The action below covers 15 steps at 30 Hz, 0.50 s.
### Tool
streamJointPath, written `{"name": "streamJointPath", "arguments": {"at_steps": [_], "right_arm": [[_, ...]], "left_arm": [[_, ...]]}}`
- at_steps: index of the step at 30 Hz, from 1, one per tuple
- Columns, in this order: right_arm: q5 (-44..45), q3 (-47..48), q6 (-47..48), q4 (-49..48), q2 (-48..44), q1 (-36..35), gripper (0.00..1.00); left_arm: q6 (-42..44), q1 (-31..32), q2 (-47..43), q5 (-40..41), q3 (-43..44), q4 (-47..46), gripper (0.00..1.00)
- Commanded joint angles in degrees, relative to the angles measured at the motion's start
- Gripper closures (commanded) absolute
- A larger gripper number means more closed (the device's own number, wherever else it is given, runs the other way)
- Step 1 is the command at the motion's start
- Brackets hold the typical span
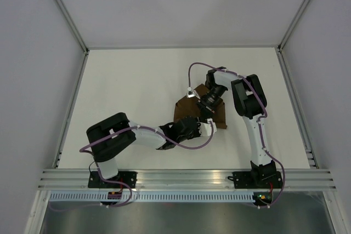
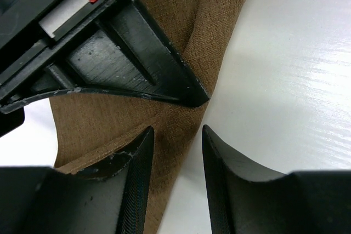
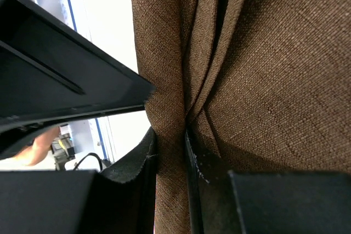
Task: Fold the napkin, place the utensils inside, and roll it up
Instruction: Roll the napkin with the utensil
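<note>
— Fingers (image 3: 131, 173) of your right hand (image 3: 171, 141) fill the bottom of its wrist view. They are clenched on a bunched fold of the napkin (image 3: 263, 80). Brown cloth rises from the pinch in several creases.

— And my left?

— Your left hand (image 2: 178, 135) is released, with its two fingers standing apart, low over the bench (image 2: 285, 80). One finger sits over the napkin's edge and the other over bare white surface. The cloth's edge passes through the gap between them. Whether either finger touches the cloth, I cannot tell.

— Where is the napkin lying?

— From above, you see it right of the bench's middle as a dark brown crumpled patch. Your two hands meet over it and cover most of it. Your right arm (image 1: 249, 100) reaches in from its far side, and your left comes from the near side. In your left wrist view, a black wedge (image 2: 137, 53) of the right hand points down at the cloth just beyond your left fingers. Its tip is close to the napkin's edge.
</note>
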<state>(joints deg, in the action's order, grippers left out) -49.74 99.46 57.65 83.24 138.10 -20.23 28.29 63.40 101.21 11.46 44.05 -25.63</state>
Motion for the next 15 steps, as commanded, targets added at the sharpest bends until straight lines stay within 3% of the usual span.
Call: {"name": "streamJointPath", "arguments": {"at_steps": [1,11,15], "right_arm": [[9.3,0.1,2.4,-8.1,4.5,0.0,0.82],[9.5,1.1,2.5,-7.1,5.6,0.0,0.82],[9.6,1.4,2.2,-7.1,5.8,0.1,0.82]], "left_arm": [[3.8,0.2,2.1,-1.2,2.2,-3.0,0.53],[2.6,0.1,6.6,-2.9,3.3,-4.3,0.54],[1.2,0.1,8.0,-5.1,3.8,-2.1,0.63]]}}
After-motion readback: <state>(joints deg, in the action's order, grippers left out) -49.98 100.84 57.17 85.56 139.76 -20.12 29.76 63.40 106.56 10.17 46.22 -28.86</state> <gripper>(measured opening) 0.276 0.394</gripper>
